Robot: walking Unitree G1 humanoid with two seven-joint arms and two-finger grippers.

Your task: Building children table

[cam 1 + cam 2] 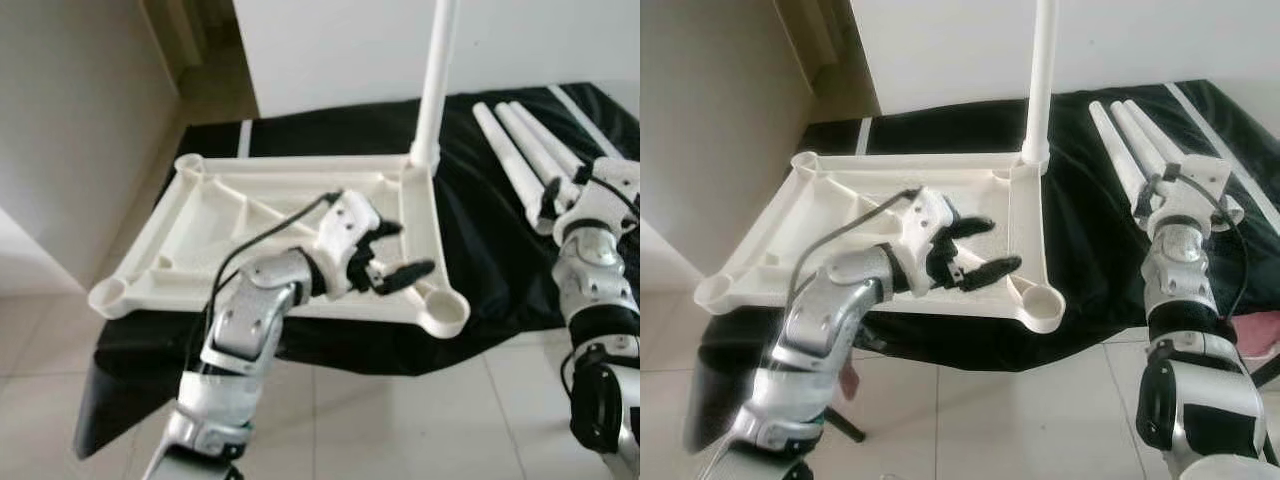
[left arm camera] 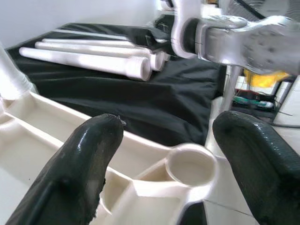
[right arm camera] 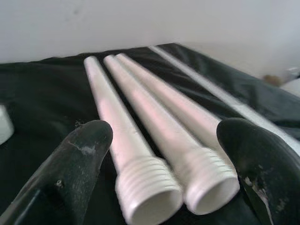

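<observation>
White: one tabletop (image 1: 200, 225), one fitted leg (image 1: 436, 80), three loose legs (image 1: 525, 150).

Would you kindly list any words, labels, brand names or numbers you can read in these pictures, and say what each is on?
None can be read. The white tabletop, the loose table legs and the black cloth carry no visible print. The colourful clutter behind the right arm is too blurred to read.

Home — tiled floor (image 1: 420, 420), plain walls.
</observation>
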